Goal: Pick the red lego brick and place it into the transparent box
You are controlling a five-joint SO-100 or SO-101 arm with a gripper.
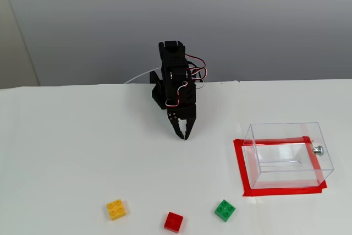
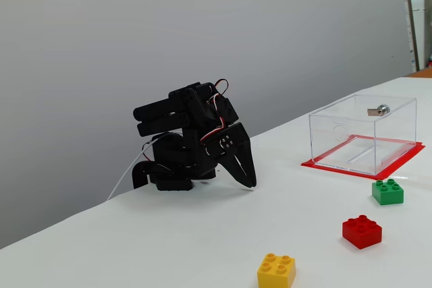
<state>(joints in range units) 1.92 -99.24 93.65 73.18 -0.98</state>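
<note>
The red lego brick (image 1: 174,222) (image 2: 362,231) lies on the white table near the front edge, between a yellow-orange brick and a green one. The transparent box (image 1: 289,154) (image 2: 364,133) stands empty on a red taped rectangle at the right, with a small silver knob on its side. My black arm is folded down at the back of the table. Its gripper (image 1: 185,134) (image 2: 251,181) points down to the tabletop, shut with nothing in it, well away from the bricks and the box.
A yellow-orange brick (image 1: 116,209) (image 2: 277,271) lies left of the red one and a green brick (image 1: 225,210) (image 2: 388,191) right of it, nearer the box. Red tape (image 1: 240,169) frames the box. A grey wall stands behind the table.
</note>
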